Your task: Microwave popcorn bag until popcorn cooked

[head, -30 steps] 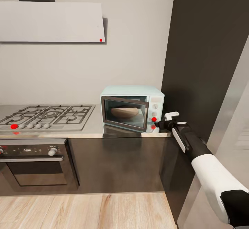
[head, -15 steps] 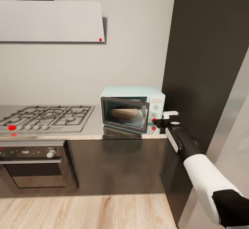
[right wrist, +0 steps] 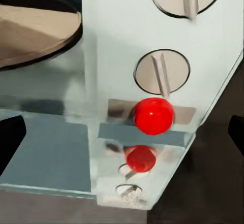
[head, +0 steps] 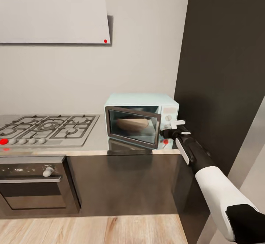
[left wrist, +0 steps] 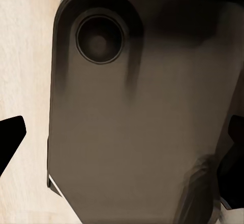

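Kitchen countertop [head: 92, 140] carries the microwave [head: 147, 100]. Since a second ago, the right gripper [head: 166, 132], fingertips spread and empty, has been brought up to the red indicator light [right wrist: 153, 116] at the panel's six o'clock. The popcorn bag [head: 132, 124] sits inside; the door is ajar, so heating looks imminent.
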